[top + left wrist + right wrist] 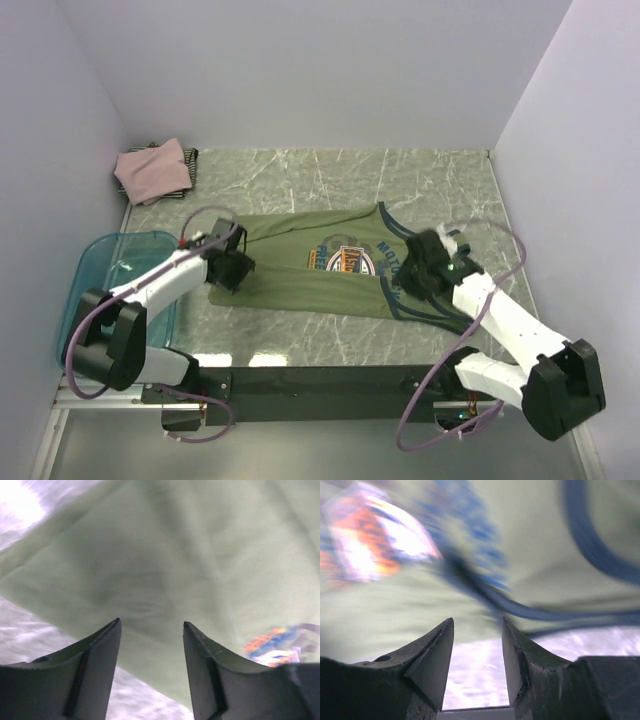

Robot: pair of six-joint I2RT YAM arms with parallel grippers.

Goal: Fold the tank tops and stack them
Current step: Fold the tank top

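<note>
While the green top (320, 265) lies partly folded on the tabletop (300, 175), its long axis runs left to right across the near middle, hem end toward the left arm, strap end toward the right.

- Left claw (151, 624): over the hem end, jaws apart, nothing between them; green cloth directly ahead of the tips.
- Right claw (477, 621): at the strap end by the navy trim, jaws apart, bare tabletop showing between them; cloth edge just beyond the tips.
- Nearness: each arm is closest to its own end, so a fold along the axis likely calls for both.
- Pink top (152, 168): far left corner, folded on a striped top (190, 158), well apart.
- Bin (100, 260): left edge, beside the left arm.
</note>
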